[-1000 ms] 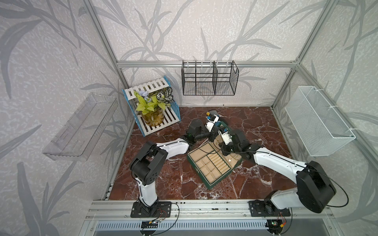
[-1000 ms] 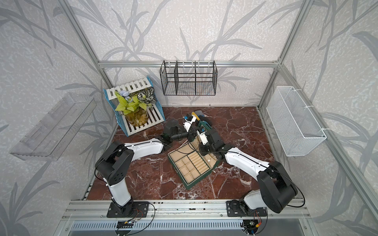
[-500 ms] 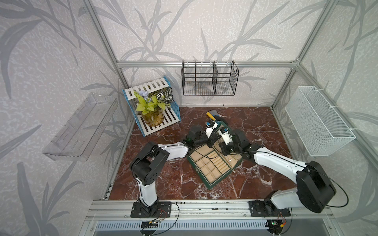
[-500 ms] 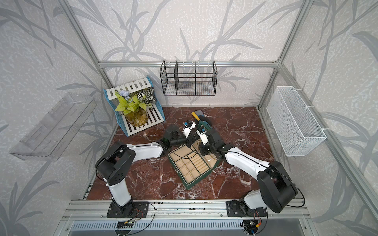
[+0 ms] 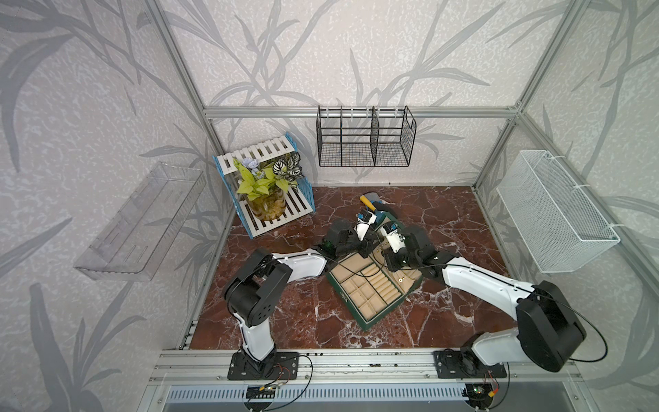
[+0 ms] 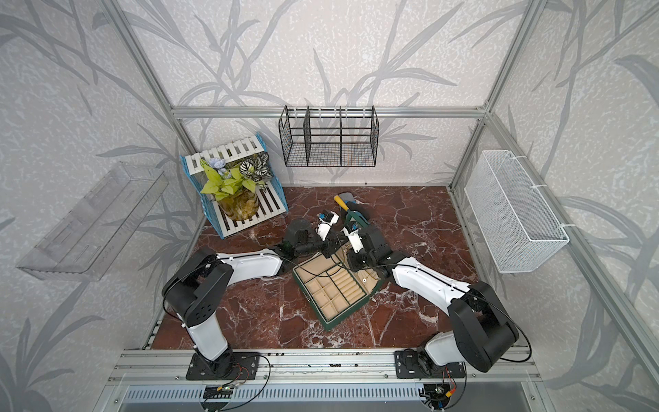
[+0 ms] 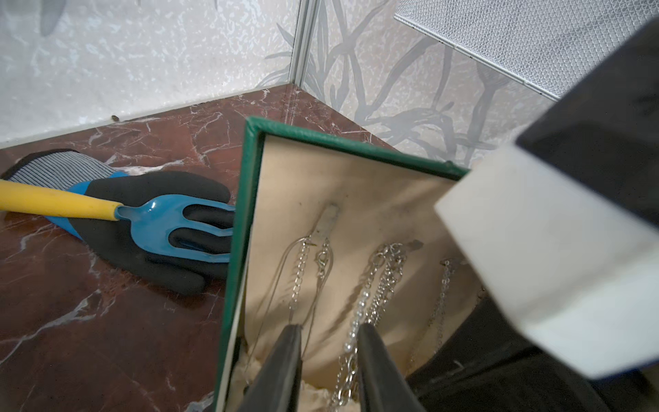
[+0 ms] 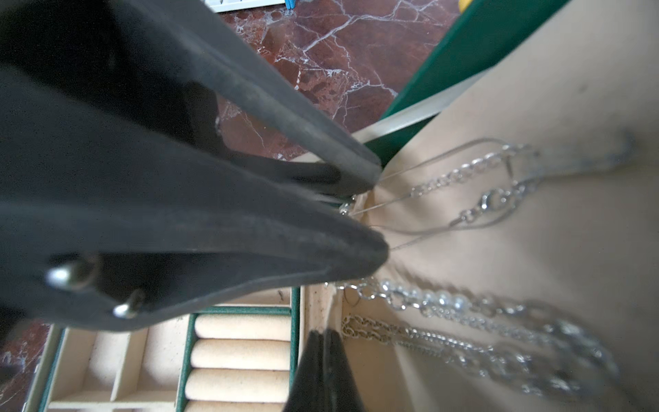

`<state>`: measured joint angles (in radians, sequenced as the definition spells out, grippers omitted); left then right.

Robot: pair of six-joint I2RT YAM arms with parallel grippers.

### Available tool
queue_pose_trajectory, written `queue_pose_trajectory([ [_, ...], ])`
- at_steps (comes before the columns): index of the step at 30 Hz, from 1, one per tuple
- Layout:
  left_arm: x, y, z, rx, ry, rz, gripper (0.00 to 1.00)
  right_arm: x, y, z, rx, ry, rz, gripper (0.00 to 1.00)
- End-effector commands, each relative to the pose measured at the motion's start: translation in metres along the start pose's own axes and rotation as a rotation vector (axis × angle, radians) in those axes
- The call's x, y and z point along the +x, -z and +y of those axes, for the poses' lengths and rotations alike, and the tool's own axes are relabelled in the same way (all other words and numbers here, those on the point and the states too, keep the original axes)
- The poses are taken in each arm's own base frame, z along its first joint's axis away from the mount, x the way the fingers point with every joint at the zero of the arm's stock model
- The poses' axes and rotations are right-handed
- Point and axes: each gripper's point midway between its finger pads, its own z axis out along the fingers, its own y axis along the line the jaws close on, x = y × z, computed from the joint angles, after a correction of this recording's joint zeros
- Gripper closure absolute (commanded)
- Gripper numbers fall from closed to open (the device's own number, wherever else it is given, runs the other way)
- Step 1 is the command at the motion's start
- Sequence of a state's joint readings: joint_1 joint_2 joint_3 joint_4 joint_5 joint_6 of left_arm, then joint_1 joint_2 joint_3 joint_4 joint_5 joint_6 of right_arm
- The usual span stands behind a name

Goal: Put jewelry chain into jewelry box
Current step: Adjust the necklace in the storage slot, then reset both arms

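Observation:
The dark green jewelry box (image 5: 371,323) (image 6: 330,323) lies open on the marble floor, its cream-lined lid (image 7: 356,185) raised. Several silver jewelry chains hang down the lid's lining: a thin one (image 7: 297,278) (image 8: 463,171) and a beaded one (image 7: 360,306) (image 8: 428,299). My left gripper (image 7: 330,328) (image 5: 369,246) is open at the foot of the lid, and the beaded chain hangs down between its fingers (image 8: 285,232), untouched by them. My right gripper (image 8: 323,333) (image 5: 390,262) is shut, its tips against the cream edge where lid meets tray, beside the ring rolls (image 8: 242,353).
A black-and-blue glove (image 7: 149,192) with a blue hand fork (image 7: 171,221) on it lies just behind the lid. A plant rack (image 5: 264,192) stands at the back left. A black wire basket (image 5: 363,142), a white mesh basket (image 5: 556,214) and a clear shelf (image 5: 142,221) hang on the walls.
My left gripper has moved a little to the front, and its jaws have parted. The right arm has stayed where it was, shut.

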<state>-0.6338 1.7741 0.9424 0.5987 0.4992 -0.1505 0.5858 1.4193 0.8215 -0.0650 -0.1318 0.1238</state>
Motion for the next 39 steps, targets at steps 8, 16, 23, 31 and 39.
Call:
queue_pose_trajectory([
  [8, -0.034, 0.048, -0.001, -0.082, -0.037, -0.118, 0.48, -0.029, 0.022, 0.027, -0.129, -0.021, -0.066, 0.63],
  [16, -0.047, 0.117, 0.023, -0.302, -0.047, -0.203, 0.27, -0.050, 0.090, 0.071, -0.334, -0.007, -0.105, 0.40],
  [23, -0.038, 0.216, 0.086, -0.745, -0.042, -0.241, 0.01, -0.088, 0.177, -0.013, -0.030, -0.212, -0.387, 0.16],
  [31, 0.017, 0.319, 0.173, -1.232, 0.065, -0.266, 0.00, -0.002, 0.202, -0.200, 0.453, -0.688, -0.510, 0.01],
  [39, 0.066, 0.339, 0.202, -1.293, 0.074, -0.279, 0.00, 0.079, 0.143, -0.246, 0.654, -0.603, -0.460, 0.01],
])
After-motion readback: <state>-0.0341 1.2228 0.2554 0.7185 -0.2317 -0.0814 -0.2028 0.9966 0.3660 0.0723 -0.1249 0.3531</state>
